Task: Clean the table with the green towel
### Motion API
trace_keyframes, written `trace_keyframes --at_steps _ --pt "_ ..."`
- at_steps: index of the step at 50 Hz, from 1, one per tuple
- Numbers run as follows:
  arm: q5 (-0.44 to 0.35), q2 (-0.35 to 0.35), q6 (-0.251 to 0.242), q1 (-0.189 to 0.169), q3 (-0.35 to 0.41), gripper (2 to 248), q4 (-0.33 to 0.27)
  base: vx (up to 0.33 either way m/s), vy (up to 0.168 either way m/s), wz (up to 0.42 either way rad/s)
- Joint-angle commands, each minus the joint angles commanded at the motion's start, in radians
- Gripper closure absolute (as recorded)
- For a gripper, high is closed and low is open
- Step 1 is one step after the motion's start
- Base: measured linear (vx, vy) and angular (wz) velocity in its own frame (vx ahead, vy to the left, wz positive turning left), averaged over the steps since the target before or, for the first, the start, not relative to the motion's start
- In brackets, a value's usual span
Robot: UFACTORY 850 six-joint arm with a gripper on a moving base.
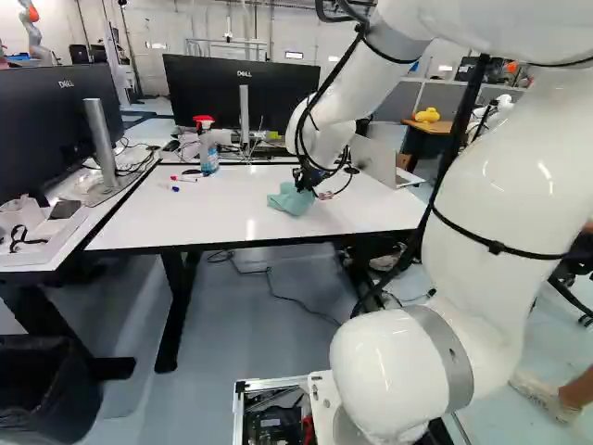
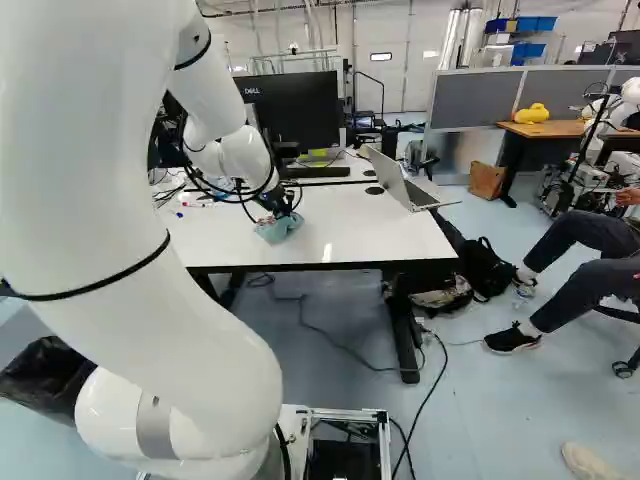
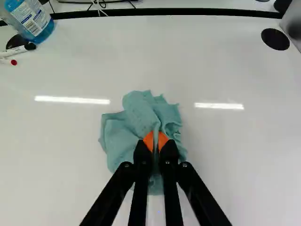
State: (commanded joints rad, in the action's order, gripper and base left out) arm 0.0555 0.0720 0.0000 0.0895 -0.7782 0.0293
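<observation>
My gripper (image 1: pixel 306 180) is low over the white table (image 1: pixel 232 218), near its middle in the left base view. In the wrist view the gripper (image 3: pixel 155 141) is shut on the green towel (image 3: pixel 136 115), a fold of cloth pinched between its orange pads. The towel is bunched up, spreading ahead of and to both sides of the fingers, and its lower folds appear to lie on the tabletop. In the right base view the towel (image 2: pixel 279 229) hangs under the gripper.
A spray bottle (image 1: pixel 207 146) and markers (image 1: pixel 183 178) stand and lie on the table's far left part. An open laptop (image 2: pixel 405 185) is at the right. Monitors (image 1: pixel 243 97) stand behind. Another robot (image 1: pixel 33 30) is in the background, and a seated person is at the far right.
</observation>
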Motion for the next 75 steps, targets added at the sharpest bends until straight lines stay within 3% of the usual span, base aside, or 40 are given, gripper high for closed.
trace_keyframes --at_steps 14,61,75 --pt "-0.005 0.015 0.0 -0.016 -0.016 217 0.0 0.0 0.0 0.0" --pt "-0.158 0.174 0.0 -0.167 -0.119 217 0.0 0.0 0.0 0.0" --pt "-0.189 0.22 0.0 -0.176 -0.137 217 0.0 0.0 0.0 0.0"
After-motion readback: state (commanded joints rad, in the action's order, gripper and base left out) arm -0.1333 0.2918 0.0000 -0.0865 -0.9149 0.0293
